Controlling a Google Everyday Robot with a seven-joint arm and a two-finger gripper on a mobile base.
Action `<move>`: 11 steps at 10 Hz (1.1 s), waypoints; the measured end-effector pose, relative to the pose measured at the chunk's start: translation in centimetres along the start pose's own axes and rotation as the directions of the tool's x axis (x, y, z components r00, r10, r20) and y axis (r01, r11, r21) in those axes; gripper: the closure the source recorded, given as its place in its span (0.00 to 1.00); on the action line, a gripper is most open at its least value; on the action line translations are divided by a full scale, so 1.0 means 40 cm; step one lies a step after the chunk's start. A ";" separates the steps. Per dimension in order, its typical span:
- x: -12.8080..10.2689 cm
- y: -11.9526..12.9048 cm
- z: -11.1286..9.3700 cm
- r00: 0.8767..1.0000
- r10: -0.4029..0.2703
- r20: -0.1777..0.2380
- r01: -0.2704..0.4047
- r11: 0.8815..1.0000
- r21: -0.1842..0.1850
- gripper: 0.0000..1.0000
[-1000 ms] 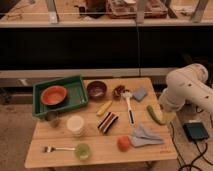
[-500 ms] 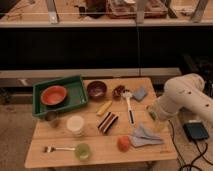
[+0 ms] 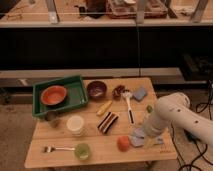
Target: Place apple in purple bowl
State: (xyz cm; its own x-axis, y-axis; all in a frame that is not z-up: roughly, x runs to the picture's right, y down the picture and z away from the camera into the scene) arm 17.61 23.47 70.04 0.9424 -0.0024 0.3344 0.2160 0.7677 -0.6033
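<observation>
Front of table [image 3: 60,137]: one apple [image 3: 123,143], sitting on the wood close to the near edge.

The gripper [image 3: 139,136] is low over the table just beside the apple, above one grey-blue cloth [image 3: 151,142]. Whether it is open or closed cannot be determined.

Governing relation: the apple lies immediately to the view's left of the gripper and slightly nearer the front edge. It is round, so no long axis applies. There is one arm only, so no choice of side arises.

Also at the front are one fork [image 3: 52,148] and one small green cup [image 3: 82,151].

Rear of table: one purple bowl [image 3: 96,89], upright, well apart from the apple, back and to the left. Just beside it stands one green tray [image 3: 76,96] holding one orange bowl [image 3: 53,95].

Judgement: a short sideways reach, then a long diagonal carry.
</observation>
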 end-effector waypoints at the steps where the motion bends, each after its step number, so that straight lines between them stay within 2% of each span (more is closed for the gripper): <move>1: -0.014 -0.002 0.025 1.000 -0.012 0.018 0.013 1.000 -0.006 0.35; 5: -0.083 0.002 0.073 0.996 -0.070 0.059 0.072 0.997 -0.023 0.35; 8: -0.133 0.028 0.138 0.988 -0.140 0.063 0.143 0.989 -0.041 0.35; 11: -0.148 0.020 0.184 0.985 -0.165 0.058 0.167 0.985 -0.037 0.35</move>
State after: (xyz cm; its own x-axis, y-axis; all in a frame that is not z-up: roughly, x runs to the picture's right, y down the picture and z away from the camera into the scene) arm 10.33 28.79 72.91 0.8774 -0.0913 0.4710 0.3798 0.7320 -0.5657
